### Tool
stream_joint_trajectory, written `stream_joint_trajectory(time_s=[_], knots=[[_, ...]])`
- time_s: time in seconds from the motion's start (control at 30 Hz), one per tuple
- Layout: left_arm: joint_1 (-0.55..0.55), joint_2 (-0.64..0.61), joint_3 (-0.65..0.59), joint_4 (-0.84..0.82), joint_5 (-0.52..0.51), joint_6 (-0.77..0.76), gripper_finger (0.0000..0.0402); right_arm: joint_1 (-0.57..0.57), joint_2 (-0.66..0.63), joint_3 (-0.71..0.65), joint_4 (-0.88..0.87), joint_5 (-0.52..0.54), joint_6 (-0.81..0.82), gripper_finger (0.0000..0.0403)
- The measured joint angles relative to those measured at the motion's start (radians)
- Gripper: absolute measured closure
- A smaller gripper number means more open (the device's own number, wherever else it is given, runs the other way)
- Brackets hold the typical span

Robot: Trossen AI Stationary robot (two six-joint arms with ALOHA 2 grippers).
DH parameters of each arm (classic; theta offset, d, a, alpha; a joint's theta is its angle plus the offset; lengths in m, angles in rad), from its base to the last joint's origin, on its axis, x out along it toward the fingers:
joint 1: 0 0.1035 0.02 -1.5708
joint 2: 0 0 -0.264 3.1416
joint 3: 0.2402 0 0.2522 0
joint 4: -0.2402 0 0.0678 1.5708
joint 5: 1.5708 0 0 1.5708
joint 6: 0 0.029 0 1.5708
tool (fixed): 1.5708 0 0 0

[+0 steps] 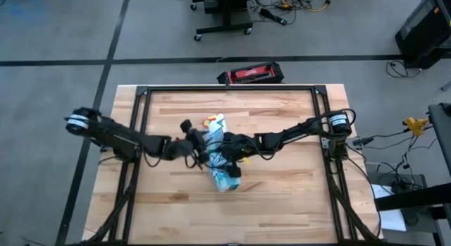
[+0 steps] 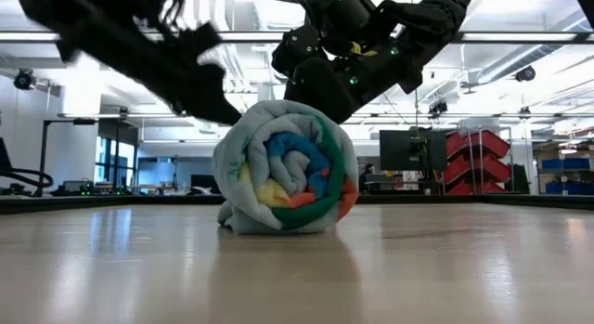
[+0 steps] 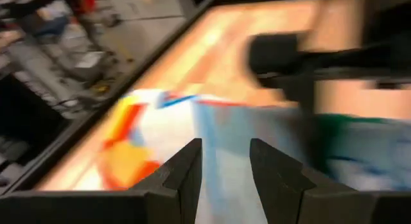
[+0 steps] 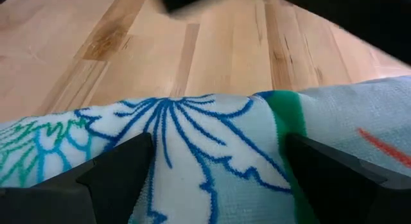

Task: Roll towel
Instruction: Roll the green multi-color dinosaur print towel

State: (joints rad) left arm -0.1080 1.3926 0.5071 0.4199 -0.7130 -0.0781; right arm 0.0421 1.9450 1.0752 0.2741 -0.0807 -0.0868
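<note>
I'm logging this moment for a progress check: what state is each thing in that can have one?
towel: rolled into a tight spiral, lying on the table.
left gripper: part open, fingers apart just over the roll.
right gripper: open, fingers wide apart along the roll's length.
red case: on the floor past the table's far edge; whether open or shut cannot be told.

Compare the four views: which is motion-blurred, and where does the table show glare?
Left wrist view: heavily smeared, towel a streak, only its fingers crisp. Right wrist view: towel weave sharp. Low view: table sheen mirrors ceiling lights; arms dark against them. High view: evenly lit.
</note>
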Motion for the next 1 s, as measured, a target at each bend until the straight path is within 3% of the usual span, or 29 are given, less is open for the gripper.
stream_joint_trajectory(time_s=[0.17, 0.27, 0.53, 0.8, 1.0], knots=[[0.148, 0.076, -0.074, 0.353, 0.263, 0.092, 0.0285, 0.0, 0.0, -0.001, 0.002, 0.0, 0.0, 0.0055], [0.182, 0.118, -0.068, 0.464, 0.312, 0.145, 0.0285, 0.0, 0.0, -0.001, 0.002, 0.0, 0.005, 0.0055], [0.239, 0.262, 0.008, 0.466, 0.394, 0.243, 0.0285, 0.0, 0.0, -0.002, 0.005, 0.001, 0.008, 0.0055], [0.371, 0.317, -0.019, 0.546, 0.557, 0.169, 0.0285, 0.005, 0.001, -0.002, 0.004, 0.01, 0.008, 0.0055], [0.373, 0.321, -0.061, 0.551, 0.564, 0.131, 0.0285, 0.026, -0.007, -0.003, 0.005, 0.032, -0.003, 0.0055]])
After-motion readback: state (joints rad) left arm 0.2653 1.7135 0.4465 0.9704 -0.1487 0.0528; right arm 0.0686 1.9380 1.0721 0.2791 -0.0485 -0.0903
